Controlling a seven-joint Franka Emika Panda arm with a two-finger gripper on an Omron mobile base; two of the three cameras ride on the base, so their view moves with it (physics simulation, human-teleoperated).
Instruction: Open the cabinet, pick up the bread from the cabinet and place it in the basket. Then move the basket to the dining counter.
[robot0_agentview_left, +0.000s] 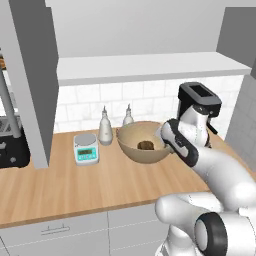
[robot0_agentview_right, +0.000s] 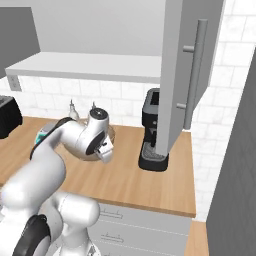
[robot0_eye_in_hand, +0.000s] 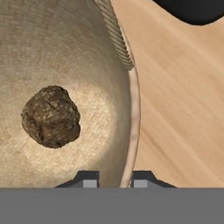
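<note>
The gripper (robot0_eye_in_hand: 114, 178) is closed on the rim of the basket (robot0_eye_in_hand: 131, 113), one finger tip set inside the wall and the other outside it, so the thin edge is pinched between them. The bread (robot0_eye_in_hand: 51, 116) is seen lying on the woven floor of the basket, well inside the rim and apart from the finger tips, so that part of the job is judged done. The cabinet (robot0_agentview_right: 182, 75) is left with its door swung open above and beyond the basket. Just beside the basket, on the side away from the arm, a kitchen scale (robot0_agentview_left: 86, 148) and two small bottles (robot0_agentview_left: 105, 128) are stood on the wooden counter (robot0_agentview_left: 75, 185); on the basket's other side a black coffee machine (robot0_agentview_left: 199, 107) is parked close. The carry to the dining counter is judged to be the step in hand. A straight lift is called for before any swing, so the scale, bottles and coffee machine are cleared. The basket is best kept level and moved slowly, since a one-sided rim pinch may let it tip and the bread roll out.
</note>
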